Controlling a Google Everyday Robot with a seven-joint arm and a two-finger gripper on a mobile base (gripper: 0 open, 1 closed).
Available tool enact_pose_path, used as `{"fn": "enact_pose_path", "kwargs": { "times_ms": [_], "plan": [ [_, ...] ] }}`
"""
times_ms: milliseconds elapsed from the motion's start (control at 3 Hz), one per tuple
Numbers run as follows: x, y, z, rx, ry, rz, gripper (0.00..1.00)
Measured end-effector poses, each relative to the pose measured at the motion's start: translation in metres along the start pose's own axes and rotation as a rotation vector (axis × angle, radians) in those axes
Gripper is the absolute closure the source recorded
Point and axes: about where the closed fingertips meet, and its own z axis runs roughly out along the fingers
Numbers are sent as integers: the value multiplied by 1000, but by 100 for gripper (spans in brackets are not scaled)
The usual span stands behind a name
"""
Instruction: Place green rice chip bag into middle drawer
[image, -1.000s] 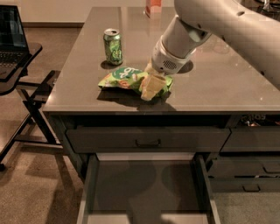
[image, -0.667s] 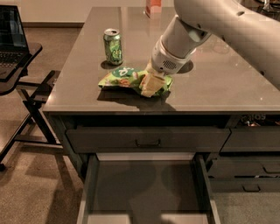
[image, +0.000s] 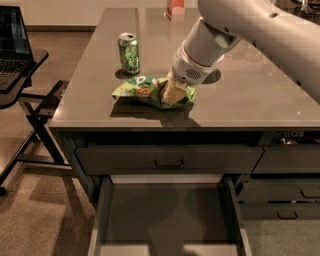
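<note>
The green rice chip bag (image: 145, 90) lies flat on the grey countertop, near its front edge, left of centre. My gripper (image: 173, 93) points down from the white arm (image: 200, 55) and sits on the bag's right end, touching it. The right part of the bag is partly hidden by the gripper. The middle drawer (image: 167, 220) stands pulled open below the counter's front edge, wide and dark grey, with a bare bottom and paler side rims (image: 102, 215).
A green soda can (image: 129, 53) stands upright behind the bag to the left. An orange object (image: 175, 7) stands at the counter's far edge. The top drawer (image: 167, 160) is closed. Narrower drawers (image: 282, 200) are at the right. A black stand with a laptop (image: 15, 45) is at the left.
The gripper has stayed on the right end of the bag and barely shifted. The bag, the can and the drawer have not moved.
</note>
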Motion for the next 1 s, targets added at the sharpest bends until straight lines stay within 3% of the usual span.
{"fn": "enact_pose_path", "kwargs": {
  "times_ms": [667, 1000],
  "plan": [
    [6, 8, -10, 9, -2, -7, 100],
    [17, 36, -41, 36, -53, -8, 100]
  ]
}}
